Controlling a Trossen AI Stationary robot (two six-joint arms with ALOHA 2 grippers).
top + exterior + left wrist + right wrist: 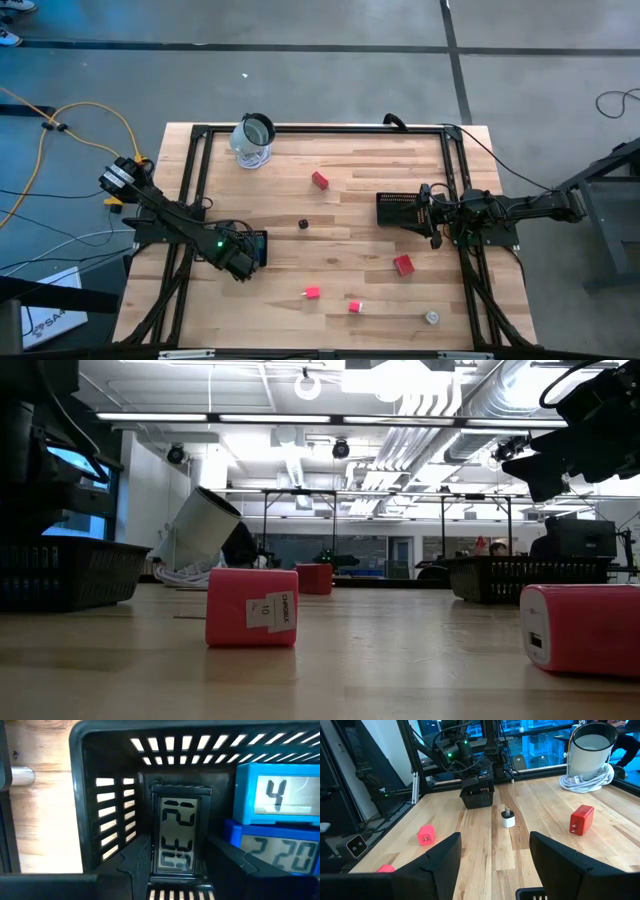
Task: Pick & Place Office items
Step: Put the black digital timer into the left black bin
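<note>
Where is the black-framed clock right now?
The black-framed clock stands inside the black mesh tray on the table's left side, between the left gripper fingers, with two blue clocks beside it in the left wrist view.

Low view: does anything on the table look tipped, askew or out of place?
The jar at the table's far side leans clearly in the low view; its base seems to rest on a coiled white cable, so it isn't sitting flat. Otherwise the left pincer grips a black-framed clock inside a black tray, which looks orderly.
</note>
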